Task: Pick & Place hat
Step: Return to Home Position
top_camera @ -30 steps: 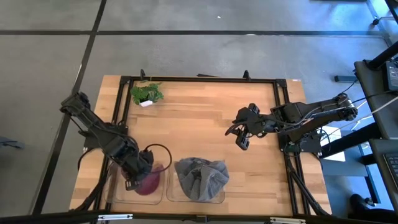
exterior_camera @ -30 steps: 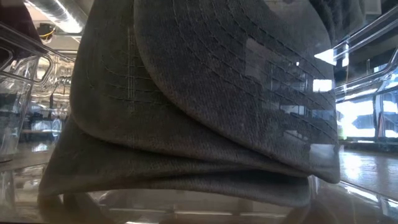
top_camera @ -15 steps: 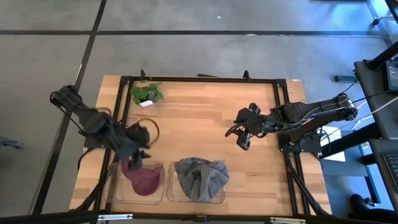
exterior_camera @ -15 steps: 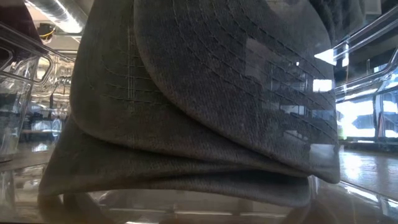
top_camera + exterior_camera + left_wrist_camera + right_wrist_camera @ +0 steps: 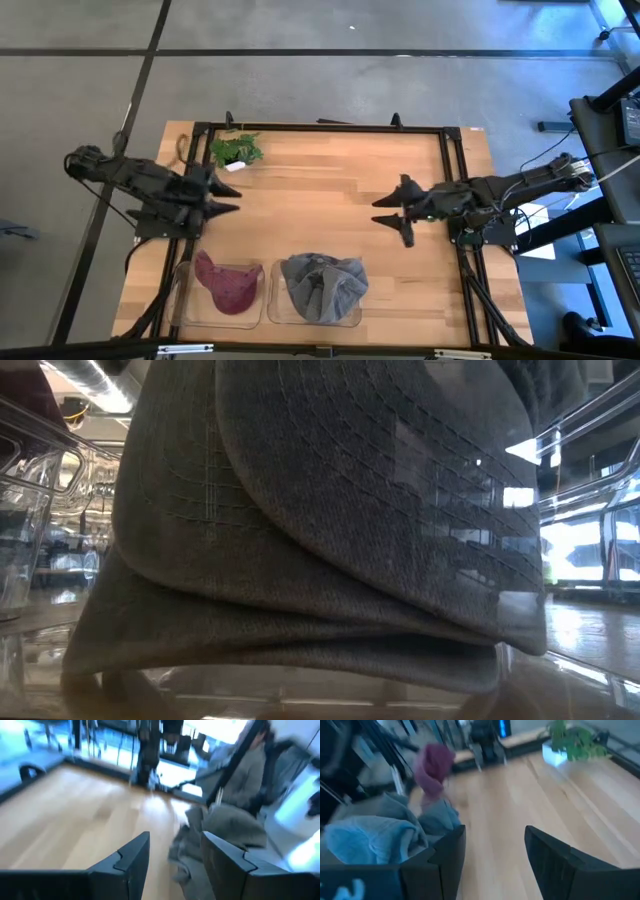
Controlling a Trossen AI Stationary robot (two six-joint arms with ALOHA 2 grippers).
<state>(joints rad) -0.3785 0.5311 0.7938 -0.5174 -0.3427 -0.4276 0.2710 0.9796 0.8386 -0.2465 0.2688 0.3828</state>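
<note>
**Nothing held, both grippers partly open**

The dark red fabric cap [image 5: 232, 285] lies in the left clear plastic bin [image 5: 183, 305] at the bench's [image 5: 320, 170] near edge, long axis slanting far-left to near-right. The left gripper [image 5: 228, 199] and right gripper [image 5: 377, 211] hang by their side edges, fingers partly open.

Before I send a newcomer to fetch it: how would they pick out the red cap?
On the wooden table, go to the edge opposite the small green plant, where two transparent bins sit side by side. The red cap lies in the left bin. It alone is dark red; the right bin holds grey caps.
</note>
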